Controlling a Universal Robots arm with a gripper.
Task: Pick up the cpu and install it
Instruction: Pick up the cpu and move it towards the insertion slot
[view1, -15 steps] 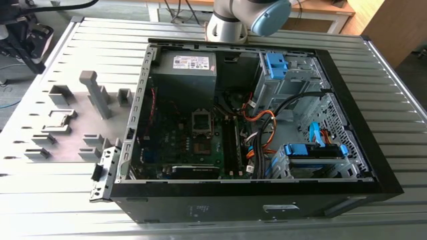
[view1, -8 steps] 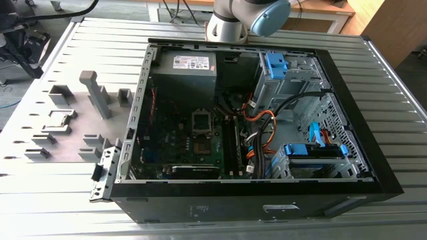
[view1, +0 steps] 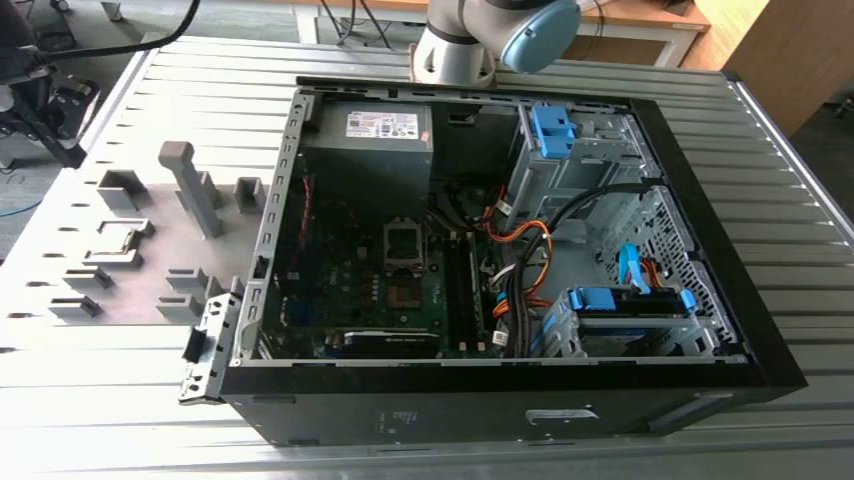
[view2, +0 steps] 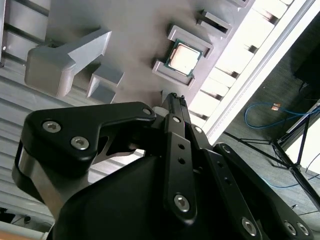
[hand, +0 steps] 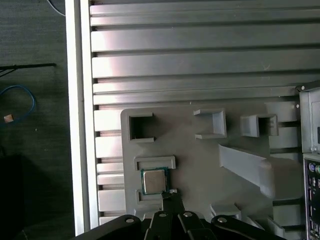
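The cpu, a small flat square chip with a silvery top, lies in a grey U-shaped holder on the grey holder plate at the exterior view's left, beside the open computer case. It also shows in both wrist views as the cpu and the cpu, seated between two holder blocks. My gripper hangs above the plate with its black fingers drawn together to a point, shut on nothing, just beside the chip's corner. The fingertips stand clear of the chip. The motherboard socket sits in the middle of the case.
Other holder blocks and a tall grey post rise from the plate. Inside the case are a grey power-supply box, orange cables and blue drive bays. The ribbed metal table ends close to the plate.
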